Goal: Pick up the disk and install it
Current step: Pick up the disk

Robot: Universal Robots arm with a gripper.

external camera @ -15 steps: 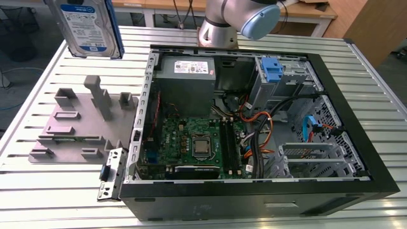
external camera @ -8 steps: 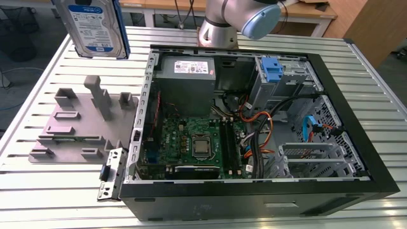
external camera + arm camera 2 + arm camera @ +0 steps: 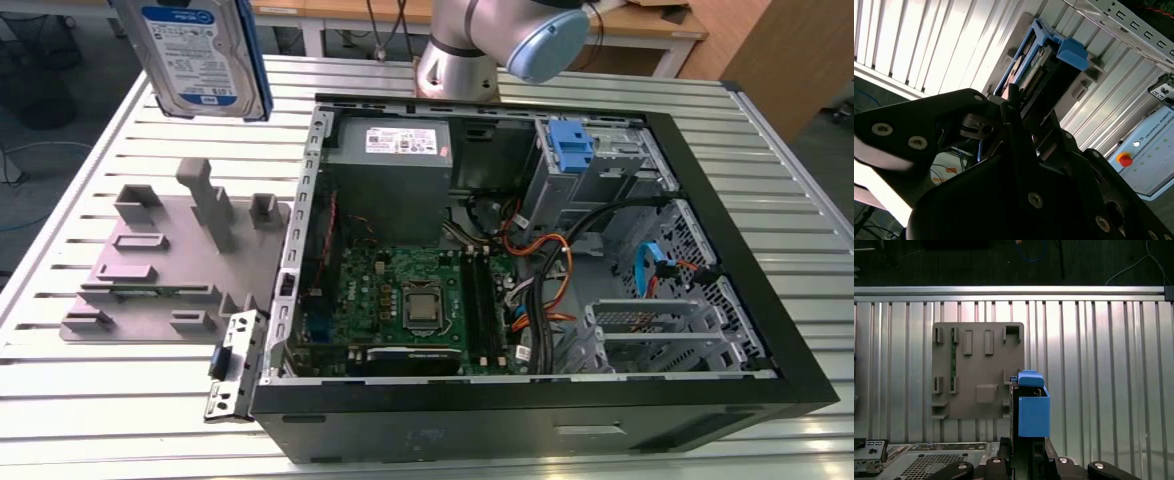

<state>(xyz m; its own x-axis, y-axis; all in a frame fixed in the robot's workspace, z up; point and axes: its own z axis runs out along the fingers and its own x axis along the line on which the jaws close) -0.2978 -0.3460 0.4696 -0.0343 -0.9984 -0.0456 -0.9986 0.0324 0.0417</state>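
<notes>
Robot arm's pincer (image 3: 1027, 455) pinches the disk (image 3: 200, 55), which hangs upright in the air from it, blue carrier rails along the disk's edges. Below the pincer, a grey fixture plate (image 3: 979, 370) lies on the slatted bench (image 3: 1104, 390), just beside an open computer case (image 3: 534, 250).
</notes>
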